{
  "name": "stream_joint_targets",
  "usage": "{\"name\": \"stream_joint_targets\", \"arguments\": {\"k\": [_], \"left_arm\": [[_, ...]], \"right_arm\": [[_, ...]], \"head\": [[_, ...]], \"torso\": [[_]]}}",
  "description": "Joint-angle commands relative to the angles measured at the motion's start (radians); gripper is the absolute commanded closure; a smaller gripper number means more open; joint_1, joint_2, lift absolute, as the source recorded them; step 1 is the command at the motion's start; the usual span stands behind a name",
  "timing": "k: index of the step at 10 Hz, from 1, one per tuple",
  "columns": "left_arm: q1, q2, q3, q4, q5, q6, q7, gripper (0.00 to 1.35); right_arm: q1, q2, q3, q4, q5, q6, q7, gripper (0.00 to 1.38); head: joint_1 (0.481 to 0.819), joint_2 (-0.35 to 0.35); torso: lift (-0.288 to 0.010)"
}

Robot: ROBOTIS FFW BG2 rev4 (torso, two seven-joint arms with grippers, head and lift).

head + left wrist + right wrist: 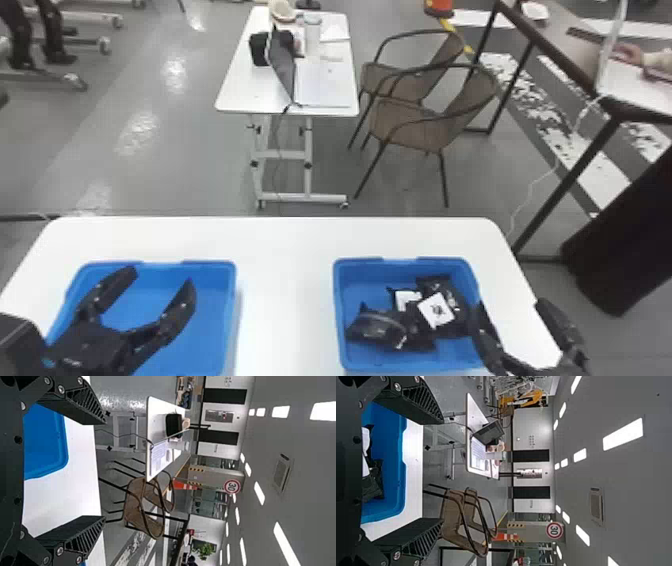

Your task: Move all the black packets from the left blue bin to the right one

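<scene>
Near tabletop right edge: packets in right bin. Left gripper, right gripper spread wide. Transfer apparently complete; retract both.

Black packets lie heaped in the right blue bin.

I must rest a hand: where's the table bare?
The white table is bare between the left blue bin and right blue bin, and along its far edge. Crowded: the right blue bin, heaped with black packets, and its outer side, by the open right jaws. Open left jaws hang over the left blue bin.
</scene>
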Motion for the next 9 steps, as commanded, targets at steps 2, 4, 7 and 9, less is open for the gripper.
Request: {"name": "stream_joint_targets", "arguments": {"k": [2, 4, 7, 9], "left_arm": [[-0.002, 0.000, -0.001, 0.001, 0.002, 0.003, 0.000, 0.18], [-0.002, -0.002, -0.003, 0.001, 0.002, 0.006, 0.000, 0.18], [-0.011, 0.010, -0.004, 0.003, 0.006, 0.018, -0.005, 0.18], [-0.014, 0.010, -0.006, 0.006, 0.009, 0.018, -0.008, 0.18]], "right_arm": [[-0.001, 0.001, 0.000, 0.001, 0.000, 0.000, -0.001, 0.14], [-0.002, 0.001, 0.000, 0.002, -0.002, 0.000, -0.001, 0.14], [-0.008, 0.001, 0.000, 0.008, -0.005, 0.000, 0.001, 0.14], [-0.010, 0.001, 0.003, 0.008, -0.005, 0.000, -0.001, 0.14]], "head": [[0.695, -0.116], [0.695, -0.118], [0.695, -0.120], [0.695, -0.120]], "torso": [[0.000], [0.000], [0.000], [0.000]]}}
